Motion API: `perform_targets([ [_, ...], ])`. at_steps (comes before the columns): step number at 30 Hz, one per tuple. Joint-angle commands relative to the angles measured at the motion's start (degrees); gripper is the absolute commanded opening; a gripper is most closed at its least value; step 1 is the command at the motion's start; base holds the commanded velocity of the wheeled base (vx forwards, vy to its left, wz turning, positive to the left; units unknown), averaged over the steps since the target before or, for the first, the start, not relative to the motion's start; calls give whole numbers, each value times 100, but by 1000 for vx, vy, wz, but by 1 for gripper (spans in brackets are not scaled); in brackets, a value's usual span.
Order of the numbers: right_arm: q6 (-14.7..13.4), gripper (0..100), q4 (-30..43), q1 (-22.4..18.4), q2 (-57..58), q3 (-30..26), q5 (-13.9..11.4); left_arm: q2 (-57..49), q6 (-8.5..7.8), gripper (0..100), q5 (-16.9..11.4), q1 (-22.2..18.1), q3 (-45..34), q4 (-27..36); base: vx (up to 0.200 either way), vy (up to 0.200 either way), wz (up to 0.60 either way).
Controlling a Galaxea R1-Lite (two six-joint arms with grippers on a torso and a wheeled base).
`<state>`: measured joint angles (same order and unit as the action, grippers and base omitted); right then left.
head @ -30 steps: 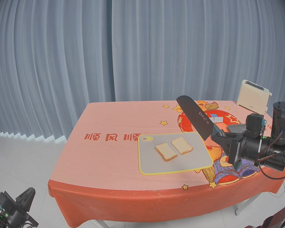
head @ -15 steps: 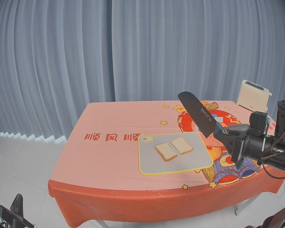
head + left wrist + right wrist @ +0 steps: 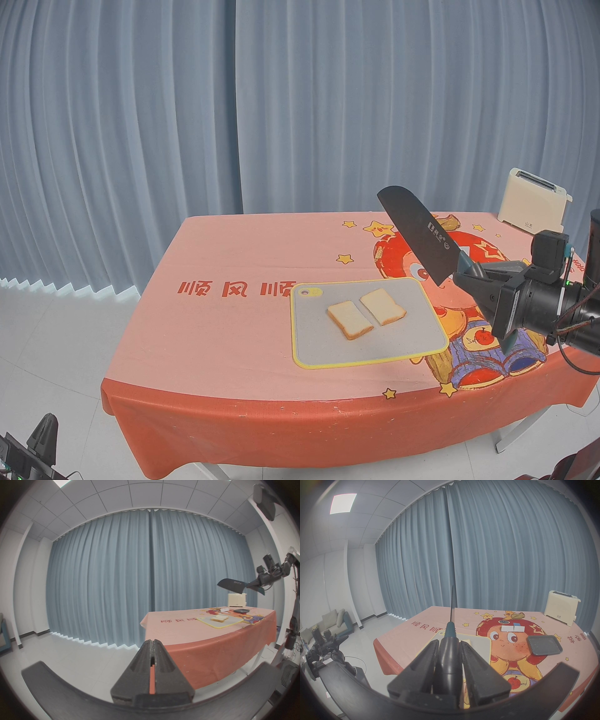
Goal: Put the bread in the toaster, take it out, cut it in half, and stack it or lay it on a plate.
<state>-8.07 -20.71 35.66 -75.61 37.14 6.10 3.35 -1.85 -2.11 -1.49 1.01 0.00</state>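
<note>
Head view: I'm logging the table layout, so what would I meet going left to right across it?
Red lettering → left bread half → right bread half → toaster. The knife and the right hand holding it overlap these sideways, so they are left out.

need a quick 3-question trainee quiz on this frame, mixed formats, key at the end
1. True or false: both bread halves lie on the cutting board.
2. Fill in: the left gripper has its jaws ____.
3. The knife is: A) flat on the cutting board; B) raised in the right gripper; C) in the left gripper.
Key: 1 true; 2 shut; 3 B.
</note>
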Motion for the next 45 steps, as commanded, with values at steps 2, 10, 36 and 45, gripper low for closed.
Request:
perform_targets([
  [2, -2, 0, -3, -15, 2, 3, -3, -239, 36, 0, 53, 210, -101, -18, 0, 0, 0],
  [10, -2, 0, -3, -33, 28, 38, 6, -265, 203, 0, 264, 184, -101, -18, 0, 0, 0],
  [36, -63, 0, -12, -296, -358, 399, 586, -265, 194, 0, 264, 184, -101, -9, 0, 0, 0],
  [45, -125, 0, -12, -665, -525, 742, 621, -265, 194, 0, 264, 184, -101, -9, 0, 0, 0],
])
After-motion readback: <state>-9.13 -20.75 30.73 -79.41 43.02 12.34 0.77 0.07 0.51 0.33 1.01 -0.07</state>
